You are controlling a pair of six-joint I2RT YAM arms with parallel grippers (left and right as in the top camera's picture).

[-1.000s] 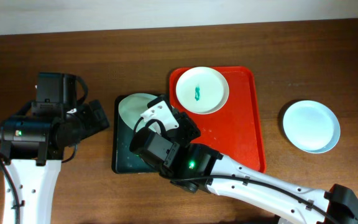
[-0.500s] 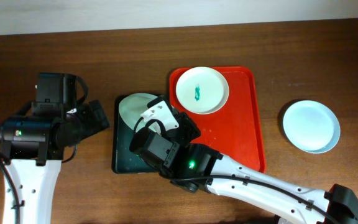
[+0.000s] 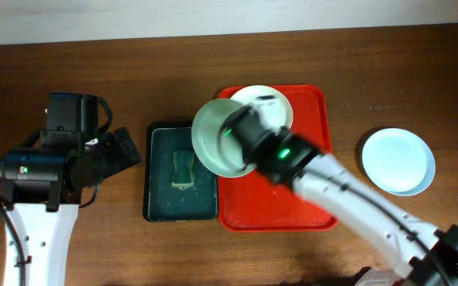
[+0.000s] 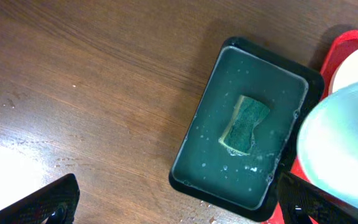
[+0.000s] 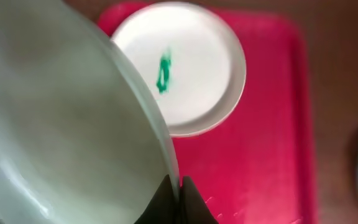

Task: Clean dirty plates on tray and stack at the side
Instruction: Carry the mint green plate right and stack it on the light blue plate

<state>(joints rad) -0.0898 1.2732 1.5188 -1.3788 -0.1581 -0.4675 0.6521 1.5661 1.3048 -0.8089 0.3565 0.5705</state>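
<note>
My right gripper (image 5: 178,186) is shut on the rim of a pale mint plate (image 3: 221,144), holding it tilted in the air over the left edge of the red tray (image 3: 316,167). A white plate (image 3: 265,102) with a teal smear (image 5: 163,73) lies at the tray's far end, partly hidden by the held plate. A light blue plate (image 3: 397,160) rests on the table right of the tray. My left gripper (image 4: 173,208) is open and empty above bare wood, left of the black tray.
A black tray (image 3: 159,187) with wet film and a green sponge (image 3: 184,168) sits just left of the red tray. The left arm (image 3: 50,171) occupies the table's left side. Water drops dot the wood by the black tray's near edge (image 4: 253,204).
The right arm has swung right from over the black tray, carrying the mint plate down and over the red tray's left edge. The sponge now shows. The left arm has not moved.
</note>
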